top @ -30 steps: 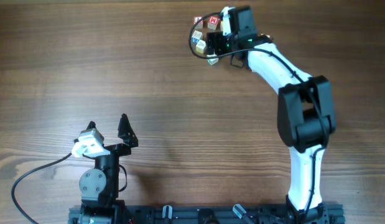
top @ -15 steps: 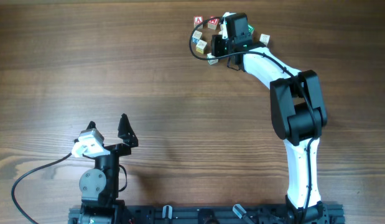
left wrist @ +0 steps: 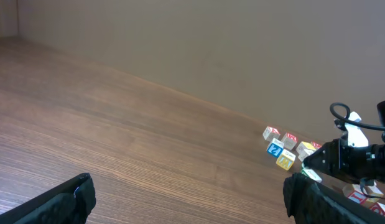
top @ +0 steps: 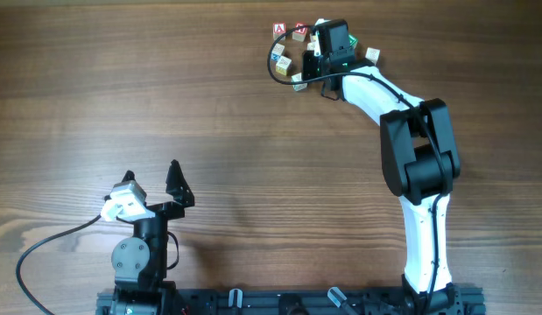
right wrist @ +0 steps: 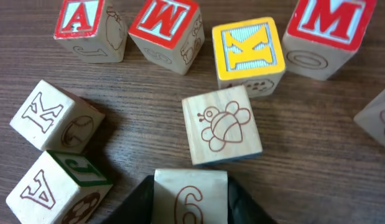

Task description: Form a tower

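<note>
The right gripper [right wrist: 190, 182], cut off at the wrist view's bottom, is closed on the 6 cube [right wrist: 191, 200] amid loose cubes [right wrist: 223, 124] near the counter's [top: 165, 87] far edge. There is no tower. The left gripper [top: 151, 182] is held wide.

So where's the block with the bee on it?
Centre of the right wrist view: the bee block lies just below the yellow K block, above the 6 block.

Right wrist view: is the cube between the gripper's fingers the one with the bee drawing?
No, the 6 cube sits in the right gripper; the bee cube lies free just beyond it.
</note>
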Robot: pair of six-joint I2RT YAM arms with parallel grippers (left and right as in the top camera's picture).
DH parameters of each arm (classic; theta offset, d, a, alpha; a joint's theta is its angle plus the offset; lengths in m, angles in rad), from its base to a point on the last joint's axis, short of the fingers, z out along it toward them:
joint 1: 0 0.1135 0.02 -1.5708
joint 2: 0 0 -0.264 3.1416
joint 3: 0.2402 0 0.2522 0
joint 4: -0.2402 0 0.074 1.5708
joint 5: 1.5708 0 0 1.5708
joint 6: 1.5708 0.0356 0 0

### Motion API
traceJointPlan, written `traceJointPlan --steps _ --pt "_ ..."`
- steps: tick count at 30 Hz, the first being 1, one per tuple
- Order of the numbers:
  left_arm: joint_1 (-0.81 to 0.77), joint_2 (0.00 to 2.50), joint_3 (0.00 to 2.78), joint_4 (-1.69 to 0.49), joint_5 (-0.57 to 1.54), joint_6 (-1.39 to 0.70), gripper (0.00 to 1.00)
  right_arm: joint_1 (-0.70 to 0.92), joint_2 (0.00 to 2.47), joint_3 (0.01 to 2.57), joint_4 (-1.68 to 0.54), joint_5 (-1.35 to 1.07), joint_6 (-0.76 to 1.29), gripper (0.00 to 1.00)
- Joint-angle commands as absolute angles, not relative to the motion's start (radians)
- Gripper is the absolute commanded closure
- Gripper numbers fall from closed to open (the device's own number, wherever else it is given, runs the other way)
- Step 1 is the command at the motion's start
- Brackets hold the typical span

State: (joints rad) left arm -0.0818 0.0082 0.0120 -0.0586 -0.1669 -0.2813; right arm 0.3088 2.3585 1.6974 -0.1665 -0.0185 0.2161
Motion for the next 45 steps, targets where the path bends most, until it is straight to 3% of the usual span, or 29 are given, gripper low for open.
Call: traceJointPlan --steps 1,6,13,16,18,22,28,41,45 --pt "-0.076 0.003 0.006 -0.056 -0.173 -0.262 0.00 0.309 2.386 1.735 -0.172 -0.007 0.204 0.75" --pt "-0.076 0.003 0.006 -0.056 -0.173 -0.262 0.00 0.310 2.284 1.832 -0.335 -0.007 0.175 0.76" --pt "-0.076 0.003 0.006 -0.056 -0.173 -0.262 0.00 0.345 1.902 1.835 -0.640 -0.007 0.187 0.75" --pt "-0.076 0.003 0.006 -0.056 -0.173 -0.262 0.00 0.387 1.806 1.834 -0.849 -0.007 0.271 0.73" --pt "-0.076 0.003 0.006 -0.056 -0.173 -0.262 0.00 0.418 1.810 1.811 -0.953 -0.007 0.350 0.76" --pt "-0.076 0.003 0.006 -0.056 -0.173 -0.262 0.00 0.479 1.811 1.591 -0.844 0.005 0.453 0.76" --pt "-0.076 0.003 0.006 -0.056 -0.173 -0.262 0.00 0.548 1.869 1.256 -0.393 0.009 0.561 0.76" --pt "-0.076 0.003 0.006 -0.056 -0.173 -0.262 0.00 0.553 2.006 1.256 -0.326 0.144 0.628 0.75" --pt "-0.076 0.003 0.006 -0.056 -0.173 -0.262 0.00 0.558 2.007 1.256 -0.307 0.173 0.590 0.71"
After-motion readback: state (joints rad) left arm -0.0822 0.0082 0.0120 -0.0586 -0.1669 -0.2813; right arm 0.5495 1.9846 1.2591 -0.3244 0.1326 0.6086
